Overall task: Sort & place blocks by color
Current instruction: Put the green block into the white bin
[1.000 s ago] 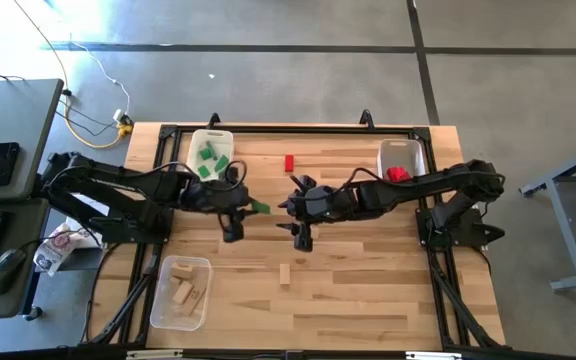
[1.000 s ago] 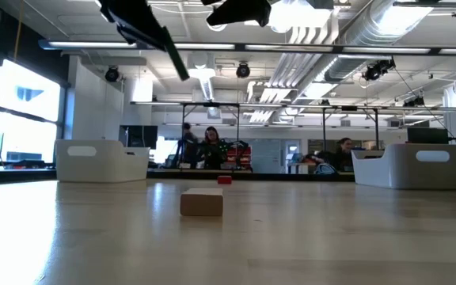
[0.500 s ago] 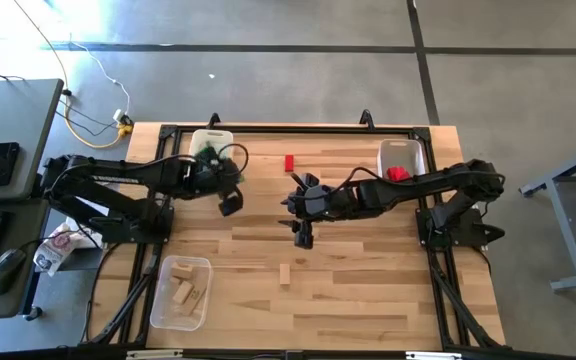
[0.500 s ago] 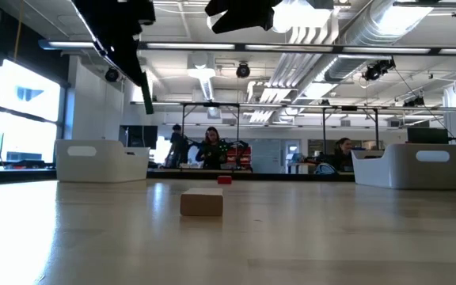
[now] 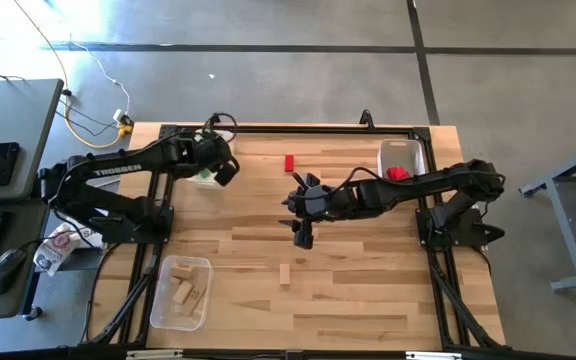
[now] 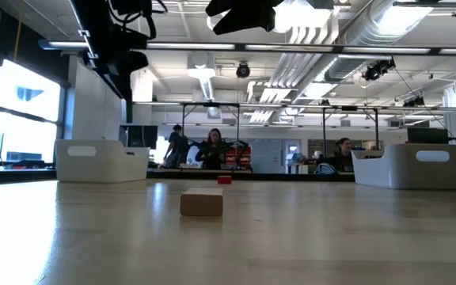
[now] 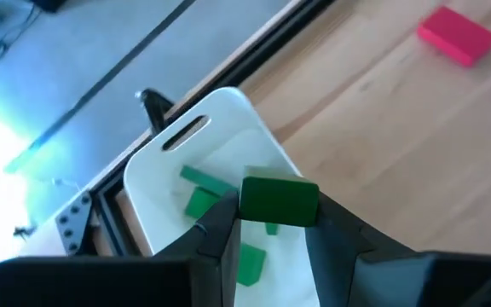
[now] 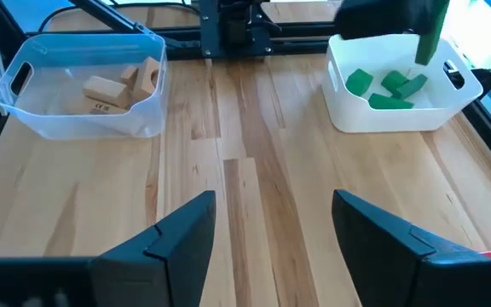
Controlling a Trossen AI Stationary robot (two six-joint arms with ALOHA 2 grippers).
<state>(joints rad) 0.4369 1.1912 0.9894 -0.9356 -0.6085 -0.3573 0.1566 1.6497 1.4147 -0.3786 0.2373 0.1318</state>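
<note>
My left gripper (image 5: 224, 170) hangs over the white bin (image 7: 228, 119) at the table's far left, shut on a green block (image 7: 280, 198). Several green blocks (image 8: 390, 88) lie in that bin. My right gripper (image 5: 299, 218) is held open above the table's middle, with nothing between its fingers (image 8: 186, 232). A red block (image 5: 289, 162) lies flat on the table near the far edge. A plain wood block (image 5: 285, 274) lies flat toward the near side. My left gripper pinches the green block by two opposite long sides between its two fingertips. The fingers slant down toward the table's far left corner. The block points steeply down from the fingertips, lifted clear, above the bin's opening.
A clear bin (image 5: 180, 292) with plain wood blocks stands at the near left. A white bin (image 5: 403, 158) with red blocks (image 5: 398, 173) stands at the far right. Black frame rails run along the table's far and side edges. People sit in the room beyond.
My left gripper has swung from the table's middle toward the far left corner, carrying the green block, and now hangs over the bin with green blocks. Its wrist has turned and tipped on the way. It has stayed shut on the block.
</note>
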